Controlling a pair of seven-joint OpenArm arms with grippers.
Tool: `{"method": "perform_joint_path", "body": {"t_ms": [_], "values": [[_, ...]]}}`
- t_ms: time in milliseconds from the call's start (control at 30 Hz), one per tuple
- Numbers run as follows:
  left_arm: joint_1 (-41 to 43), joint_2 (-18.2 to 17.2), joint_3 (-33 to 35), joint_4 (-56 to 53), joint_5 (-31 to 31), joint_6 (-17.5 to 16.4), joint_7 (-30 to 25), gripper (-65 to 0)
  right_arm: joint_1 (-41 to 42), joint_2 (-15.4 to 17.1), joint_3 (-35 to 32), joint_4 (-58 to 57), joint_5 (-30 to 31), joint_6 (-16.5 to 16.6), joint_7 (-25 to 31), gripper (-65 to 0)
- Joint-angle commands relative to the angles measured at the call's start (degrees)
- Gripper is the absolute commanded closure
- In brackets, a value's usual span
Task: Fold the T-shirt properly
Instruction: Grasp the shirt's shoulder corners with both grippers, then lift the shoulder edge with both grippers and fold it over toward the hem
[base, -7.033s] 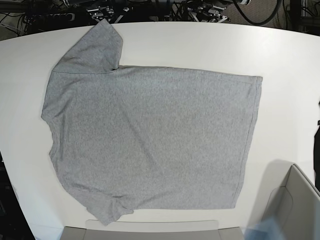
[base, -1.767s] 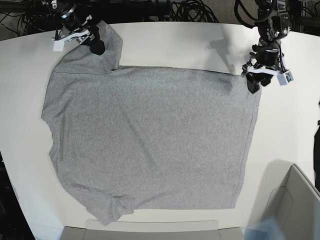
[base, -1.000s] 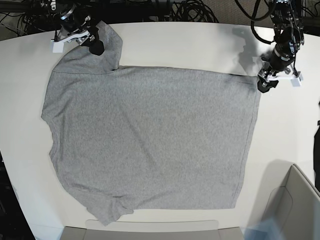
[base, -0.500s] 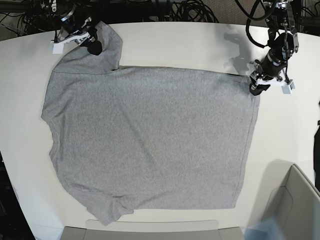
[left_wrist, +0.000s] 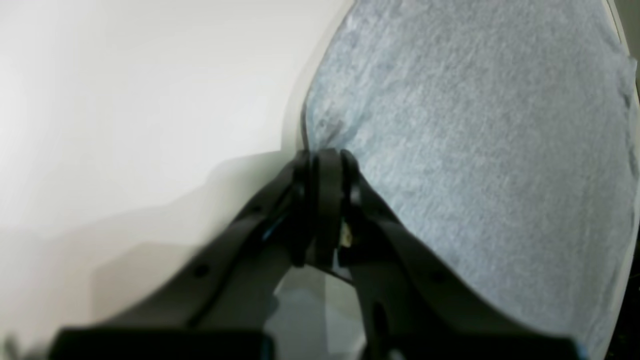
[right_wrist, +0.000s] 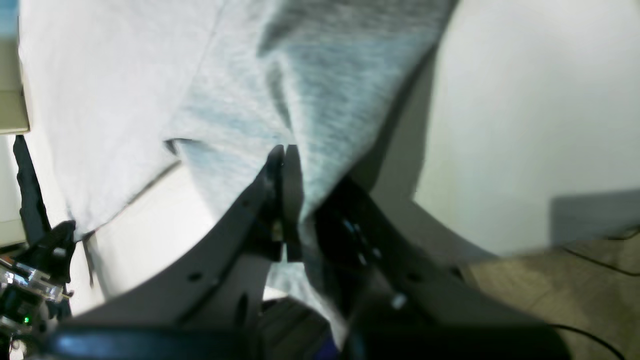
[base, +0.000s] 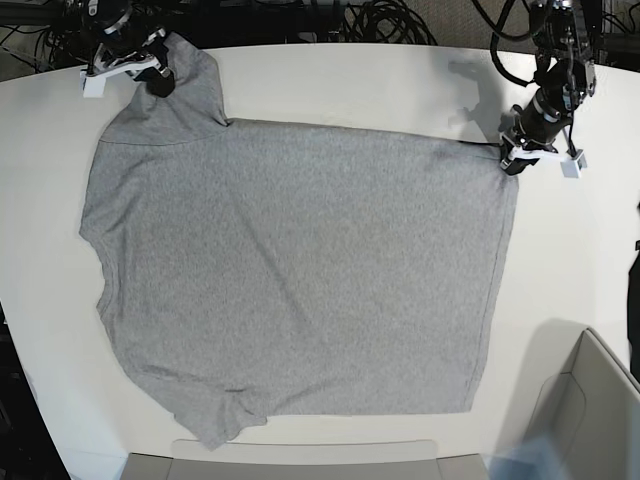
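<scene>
The heather-grey short-sleeved cotton T-shirt (base: 300, 270) lies flat, plain side up, across the white rounded table (base: 400, 90), its near side just beside the near table edge. At the far side, the left gripper (base: 508, 166) is clamped on the far hem corner, and the right gripper (base: 158, 84) is clamped on the far sleeve edge. To fold well, lift both corners level and carry them together, keeping the far edge taut. Bare table flanks the shirt; a grey bin (base: 590, 410) occupies the near corner.
</scene>
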Motion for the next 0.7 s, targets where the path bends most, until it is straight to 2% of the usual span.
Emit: {"method": "perform_joint_path", "body": {"t_ms": [0,133,333,467,533,667], "values": [[1.28,-0.35,-1.55,1.56,0.75,0.71,0.55,0.0,-0.89,0.30,1.53,2.09,0.84,0.71,0.48,0.0],[3.83,0.44,-6.03,4.46,0.75,0.97,1.25,0.0,-3.17,0.30,5.22,5.34,0.84,0.71,0.22,0.0],[10.42,1.14,-9.19,7.89,0.66,1.06,0.73,0.0,-6.60,0.30,8.83,8.33,0.75,0.71,0.22,0.0],[13.68,4.13,-12.62,12.73,0.75,1.15,0.73,0.0,-6.96,0.30,9.88,10.44,-4.26,0.71,0.22,0.0],[14.38,4.48,-13.33,14.75,0.84,1.15,0.90,0.0,-6.87,0.21,9.71,11.76,-6.81,0.71,0.40,0.0],[14.12,4.39,-13.41,15.54,0.84,1.24,1.34,0.0,-5.28,0.30,9.53,13.25,-7.16,0.71,0.13,0.0]]}}
